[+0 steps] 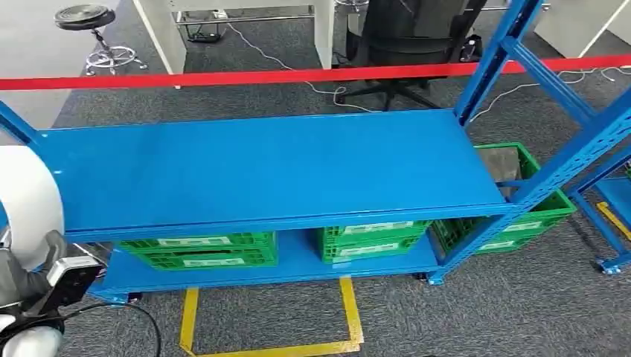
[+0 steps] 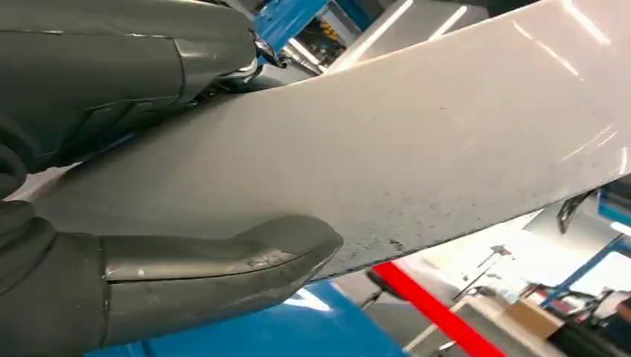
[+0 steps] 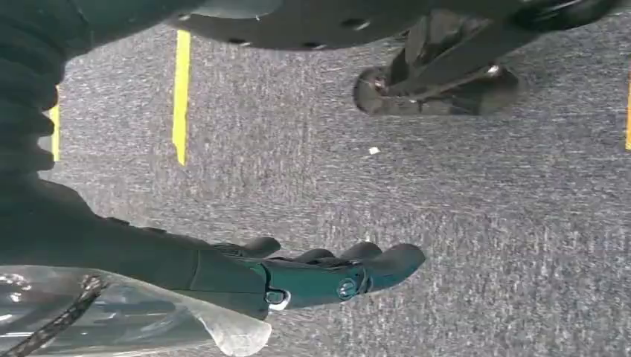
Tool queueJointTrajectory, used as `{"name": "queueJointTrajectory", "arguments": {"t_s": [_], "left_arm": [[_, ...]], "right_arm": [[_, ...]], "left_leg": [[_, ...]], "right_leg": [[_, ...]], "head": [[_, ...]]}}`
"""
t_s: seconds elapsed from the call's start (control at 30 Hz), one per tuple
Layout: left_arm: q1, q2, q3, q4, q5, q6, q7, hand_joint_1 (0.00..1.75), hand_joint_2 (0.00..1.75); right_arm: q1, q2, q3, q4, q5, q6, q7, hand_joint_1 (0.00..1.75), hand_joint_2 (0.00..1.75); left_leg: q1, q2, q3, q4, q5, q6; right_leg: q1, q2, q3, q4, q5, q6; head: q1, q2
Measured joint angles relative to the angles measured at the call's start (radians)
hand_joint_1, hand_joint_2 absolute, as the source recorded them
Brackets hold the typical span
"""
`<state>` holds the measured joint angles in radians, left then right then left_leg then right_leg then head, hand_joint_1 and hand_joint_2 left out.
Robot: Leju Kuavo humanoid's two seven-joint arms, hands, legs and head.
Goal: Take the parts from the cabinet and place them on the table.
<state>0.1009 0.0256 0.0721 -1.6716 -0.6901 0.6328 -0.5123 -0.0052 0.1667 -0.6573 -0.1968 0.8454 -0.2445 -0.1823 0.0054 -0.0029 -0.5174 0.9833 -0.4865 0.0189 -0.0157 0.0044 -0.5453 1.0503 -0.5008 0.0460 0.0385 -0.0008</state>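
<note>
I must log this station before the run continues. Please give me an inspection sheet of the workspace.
Surface: blue shelf top, bare.
Job's things: large white part, held by the left hand.
Clutter: green crates on the lower shelf and beside the rack.
Hands: right hand hangs above the carpet, fingers extended, holding nothing.
Cables: white cable on the carpet behind.
Surroundings: red barrier tape, office chair, stool, yellow floor tape.

You see a glossy painted-metal blue shelf (image 1: 268,167), green plastic lattice crates (image 1: 199,249), rough grey carpet (image 3: 461,223), and a smooth glossy white part (image 2: 417,141) with dark speckles.
</note>
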Motion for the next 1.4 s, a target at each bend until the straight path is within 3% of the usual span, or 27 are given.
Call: {"name": "queueJointTrajectory", "arguments": {"t_s": [0.03,0.07,0.2,0.27,0.33,0.37,0.43,0.5,0.53,0.57,0.67,0.7,0.77,0.83,0.87,0.9,0.93,1.0,1.03,1.07,1.17,1.2,1.23,1.27,1.33,1.37,1.4], "left_arm": [[0.001,-0.005,0.002,-0.005,0.002,0.005,-0.005,1.75,1.75],[0.001,-0.011,0.004,-0.012,0.011,0.011,-0.01,1.75,1.75],[0.01,-0.022,0.005,-0.024,0.018,0.017,-0.019,1.75,1.75],[0.011,-0.024,0.006,-0.027,0.019,0.017,-0.019,1.75,1.75],[0.013,-0.026,0.006,-0.027,0.019,0.017,-0.02,1.75,1.75],[0.016,-0.027,0.006,-0.027,0.019,0.017,-0.02,1.75,1.75],[0.018,-0.029,0.006,-0.027,0.02,0.017,-0.02,1.75,1.75],[0.018,-0.031,0.006,-0.03,0.019,0.017,-0.02,1.75,1.75],[0.016,-0.031,0.006,-0.033,0.02,0.017,-0.02,1.75,1.75],[0.016,-0.032,0.006,-0.035,0.019,0.017,-0.02,1.75,1.75],[0.018,-0.034,0.007,-0.039,0.021,0.018,-0.02,1.75,1.75],[0.017,-0.036,0.007,-0.039,0.021,0.018,-0.02,1.75,1.75],[0.016,-0.038,0.007,-0.039,0.021,0.018,-0.021,1.75,1.75],[0.018,-0.041,0.008,-0.039,0.021,0.018,-0.021,1.75,1.75],[0.019,-0.042,0.008,-0.039,0.021,0.018,-0.021,1.75,1.75],[0.019,-0.042,0.008,-0.039,0.021,0.018,-0.021,1.75,1.75],[0.019,-0.042,0.008,-0.039,0.021,0.018,-0.021,1.75,1.75],[0.019,-0.042,0.008,-0.039,0.043,0.018,-0.03,1.75,1.75],[0.02,-0.045,0.008,-0.039,0.063,0.016,-0.039,1.75,1.75],[0.021,-0.047,0.008,-0.04,0.093,0.013,-0.048,1.75,1.75],[0.028,-0.055,0.007,-0.042,0.169,-0.01,-0.082,1.75,1.75],[0.035,-0.058,0.007,-0.045,0.203,-0.028,-0.087,1.75,1.75],[0.043,-0.06,0.007,-0.045,0.236,-0.049,-0.09,1.75,1.75],[0.05,-0.061,0.008,-0.045,0.259,-0.071,-0.091,1.75,1.75],[0.063,-0.067,0.013,-0.044,0.302,-0.111,-0.097,1.75,1.75],[0.072,-0.072,0.016,-0.044,0.321,-0.131,-0.103,1.75,1.75],[0.086,-0.078,0.017,-0.042,0.364,-0.185,-0.116,1.75,1.75]], "right_arm": [[-0.003,0.0,0.0,0.0,0.0,0.0,0.001,0.0,1.75],[-0.003,0.001,0.0,0.0,0.0,0.0,0.001,0.0,1.75],[-0.002,0.002,-0.002,0.001,0.0,0.0,0.002,0.0,1.75],[-0.004,0.002,-0.003,0.001,-0.001,0.0,0.002,0.0,1.75],[-0.004,0.001,-0.004,0.001,-0.001,0.0,0.002,0.0,1.75],[-0.003,0.001,-0.005,0.001,-0.001,0.0,0.002,0.0,1.75],[-0.003,0.001,-0.006,0.001,-0.001,0.0,0.002,0.0,1.75],[-0.004,0.001,-0.007,0.001,-0.001,0.0,0.002,0.0,1.75],[-0.004,0.003,-0.007,0.001,-0.001,0.0,0.002,0.0,1.75],[-0.004,0.003,-0.007,0.001,0.0,0.0,0.002,0.0,1.75],[-0.004,0.003,-0.008,0.001,-0.001,0.0,0.002,0.0,1.75],[-0.004,0.003,-0.008,0.001,-0.001,0.0,0.002,0.0,1.75],[-0.004,0.002,-0.009,0.0,-0.003,-0.001,0.002,0.0,1.75],[-0.004,0.002,-0.01,0.001,-0.003,-0.001,0.003,0.0,1.75],[-0.004,0.002,-0.01,0.001,-0.002,-0.001,0.003,0.0,1.75],[-0.004,0.002,-0.01,0.001,-0.002,-0.001,0.003,0.0,1.75],[-0.003,0.001,-0.011,0.001,-0.003,-0.001,0.003,0.0,1.75],[-0.004,0.001,-0.012,0.001,-0.003,-0.001,0.003,0.0,1.75],[-0.007,0.001,-0.013,0.0,-0.003,-0.001,0.003,0.0,1.75],[-0.01,0.001,-0.013,0.0,-0.003,-0.002,0.003,0.0,1.75],[-0.007,0.001,-0.016,0.001,-0.003,-0.003,0.002,0.0,1.75],[-0.004,0.002,-0.017,0.001,-0.003,-0.004,0.002,0.0,1.75],[-0.006,0.002,-0.017,0.002,-0.002,-0.007,0.0,0.0,1.75],[-0.006,0.002,-0.018,0.003,-0.002,-0.014,-0.002,0.0,1.75],[-0.006,0.002,-0.019,0.003,0.0,-0.018,-0.005,0.0,1.75],[-0.006,0.002,-0.019,0.003,0.004,-0.014,-0.005,0.0,1.75],[-0.006,-0.002,-0.02,0.003,0.009,0.007,-0.002,0.0,1.75]], "left_leg": [[-0.002,0.0,-0.007,0.005,-0.003,-0.006],[-0.007,-0.002,-0.016,0.018,-0.004,-0.011],[-0.004,-0.003,-0.027,0.031,-0.009,-0.03],[-0.002,-0.001,-0.062,0.115,-0.085,-0.042],[0.0,-0.001,-0.123,0.279,-0.169,-0.049],[0.002,-0.001,-0.136,0.327,-0.183,-0.049],[0.001,-0.001,-0.097,0.28,-0.14,-0.044],[0.0,-0.001,0.013,0.094,-0.059,-0.03],[-0.004,-0.001,0.057,0.01,-0.06,-0.02],[-0.007,-0.001,0.068,-0.009,-0.061,-0.021],[-0.017,-0.002,0.052,-0.006,-0.047,-0.012],[-0.007,0.001,0.048,-0.023,-0.029,-0.004],[-0.006,0.006,0.031,-0.026,-0.009,0.01],[-0.008,0.007,0.004,-0.023,0.009,0.011],[-0.009,0.008,-0.009,-0.021,0.017,0.011],[-0.009,0.008,-0.019,-0.02,0.026,0.01],[-0.009,0.008,-0.029,-0.018,0.032,0.009],[-0.009,0.008,-0.05,-0.007,0.042,0.003],[-0.009,0.008,-0.057,0.002,0.044,0.001],[-0.015,0.007,-0.067,0.012,0.046,-0.004],[-0.012,0.008,-0.072,0.015,0.064,-0.021],[-0.014,0.007,-0.075,0.017,0.067,-0.027],[-0.01,0.003,-0.083,0.027,0.039,-0.035],[-0.009,0.003,-0.095,0.063,-0.016,-0.04],[-0.003,0.003,-0.129,0.207,-0.131,-0.049],[-0.001,0.003,-0.141,0.274,-0.16,-0.051],[0.002,0.003,-0.139,0.311,-0.156,-0.053]], "right_leg": [[0.002,0.002,0.016,-0.023,-0.031,-0.002],[0.004,0.007,0.023,-0.028,-0.015,-0.012],[-0.001,0.005,0.008,-0.032,-0.012,-0.038],[-0.001,0.002,-0.005,-0.032,-0.004,-0.054],[0.003,-0.004,-0.023,-0.031,0.007,-0.063],[0.005,-0.005,-0.031,-0.031,0.012,-0.065],[0.008,-0.006,-0.044,-0.03,0.023,-0.064],[0.012,-0.005,-0.051,-0.03,0.034,-0.062],[0.012,-0.006,-0.053,-0.031,0.039,-0.059],[0.014,-0.005,-0.059,-0.031,0.046,-0.051],[0.006,-0.006,-0.062,-0.038,0.067,-0.029],[0.011,-0.004,-0.064,-0.036,0.066,-0.022],[0.01,-0.003,-0.097,0.023,-0.016,-0.017],[0.008,-0.003,-0.144,0.184,-0.119,-0.011],[0.008,-0.003,-0.157,0.246,-0.14,-0.009],[0.008,-0.003,-0.153,0.268,-0.132,-0.007],[0.008,-0.003,-0.127,0.249,-0.103,-0.007],[0.007,-0.004,-0.014,0.089,-0.032,-0.011],[0.007,-0.004,0.049,-0.005,-0.026,-0.015],[0.01,-0.003,0.097,-0.064,-0.052,-0.017],[0.013,-0.001,0.073,-0.067,-0.051,-0.027],[0.008,-0.003,0.068,-0.074,-0.041,-0.04],[0.005,-0.008,0.057,-0.075,-0.032,-0.054],[0.005,-0.008,0.045,-0.075,-0.023,-0.062],[0.006,-0.01,0.03,-0.073,-0.004,-0.064],[0.007,-0.011,0.016,-0.07,0.007,-0.063],[0.007,-0.011,0.0,-0.068,0.016,-0.063]], "head": [[0.0,0.0],[0.0,0.0],[0.002,0.0],[-0.008,0.0],[-0.009,0.0],[-0.008,0.0],[-0.008,0.0],[-0.008,0.0],[-0.008,0.0],[-0.006,0.0],[-0.008,0.0],[-0.009,0.0],[-0.003,0.0],[-0.003,0.0],[-0.002,0.0],[-0.003,0.0],[-0.002,0.0],[-0.002,0.0],[-0.002,0.0],[-0.002,0.0],[-0.004,0.0],[-0.003,0.0],[-0.002,0.0],[-0.009,0.0],[-0.011,0.0],[-0.012,0.0],[-0.012,0.0]]}}
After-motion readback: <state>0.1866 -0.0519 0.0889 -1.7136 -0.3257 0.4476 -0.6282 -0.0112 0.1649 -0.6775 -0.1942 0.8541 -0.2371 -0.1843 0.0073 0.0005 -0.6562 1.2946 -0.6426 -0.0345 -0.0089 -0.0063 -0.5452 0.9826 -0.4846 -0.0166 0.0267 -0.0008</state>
